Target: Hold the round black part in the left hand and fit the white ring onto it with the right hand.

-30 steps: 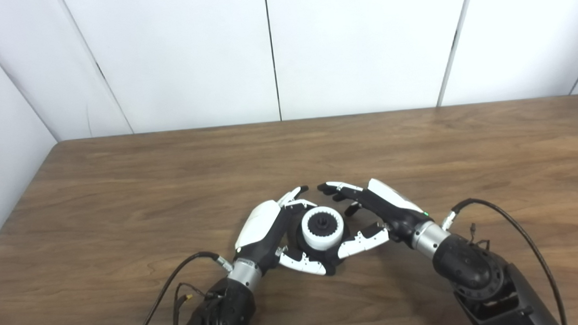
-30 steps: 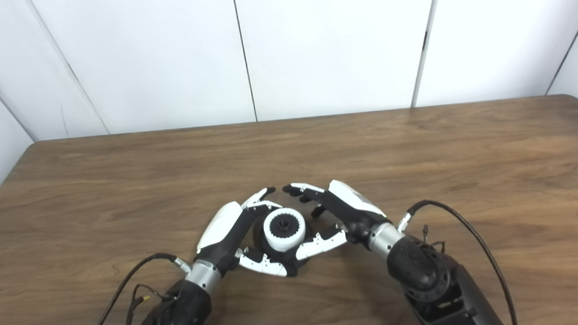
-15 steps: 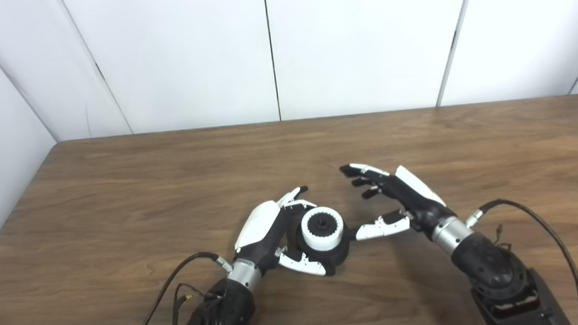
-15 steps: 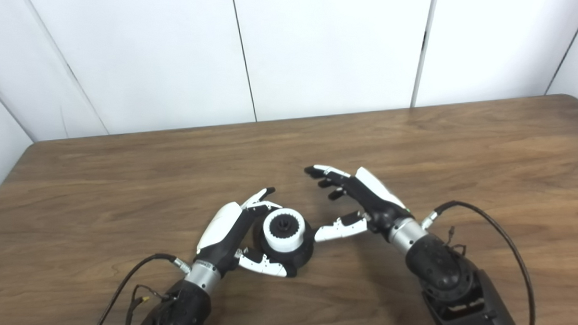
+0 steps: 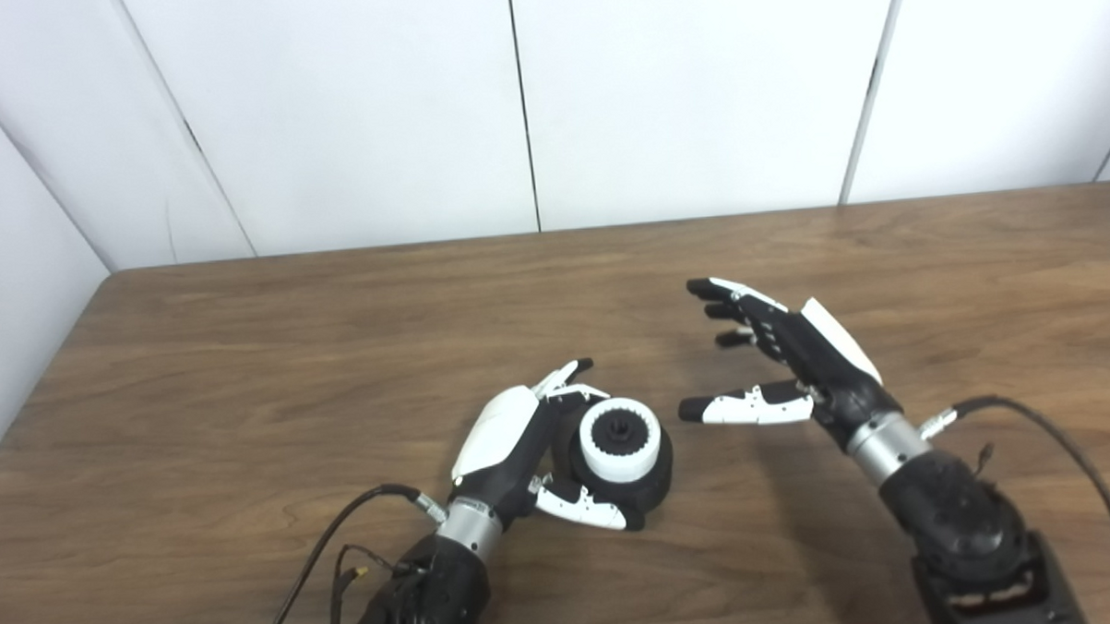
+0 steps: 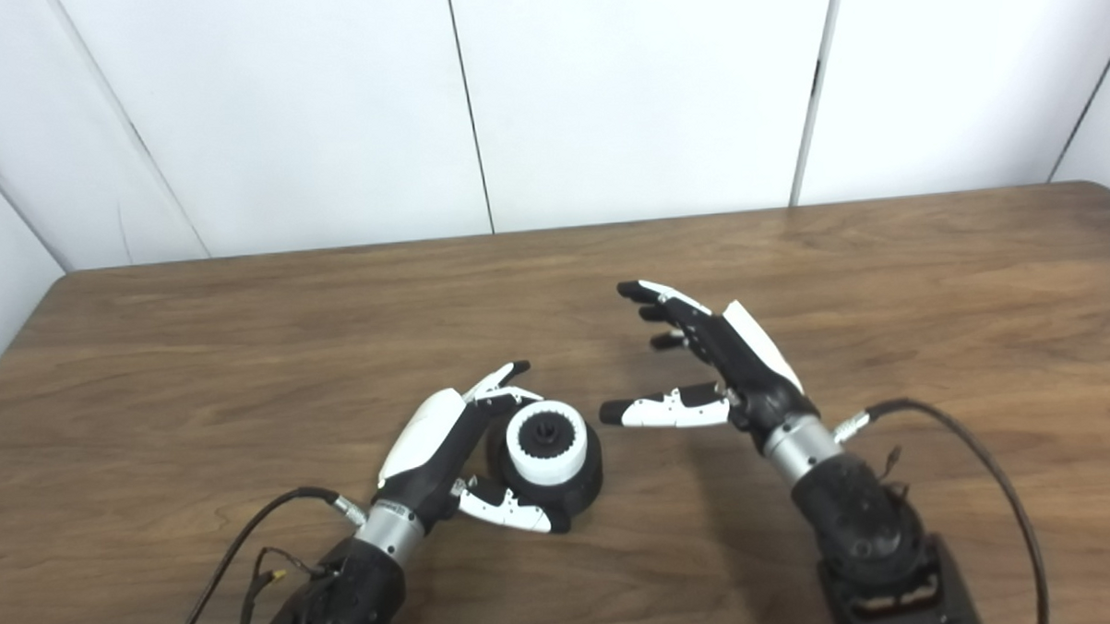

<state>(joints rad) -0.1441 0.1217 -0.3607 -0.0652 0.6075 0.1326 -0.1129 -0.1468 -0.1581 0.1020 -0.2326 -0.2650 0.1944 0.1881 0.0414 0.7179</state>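
One round black part [image 5: 651, 479] sits on the wooden worktop [image 5: 243, 360] near its front edge, left of the middle, with one white ring [image 5: 620, 440] seated on top of it; the ring's toothed inner edge surrounds a dark hub at the centre. The left hand [image 5: 513, 443] wraps the black part from its left side, fingers [image 5: 565, 378] curling round the far side and the thumb [image 5: 585, 508] round the near side, gripping it. The right hand [image 5: 802, 368] hangs to the right of the part, apart from it, holding nothing, its fingers spread and its thumb [image 5: 743, 405] pointing toward the ring without touching. Two black cables are visible, one trailing from each wrist [image 5: 341, 532] [image 5: 1067, 433].
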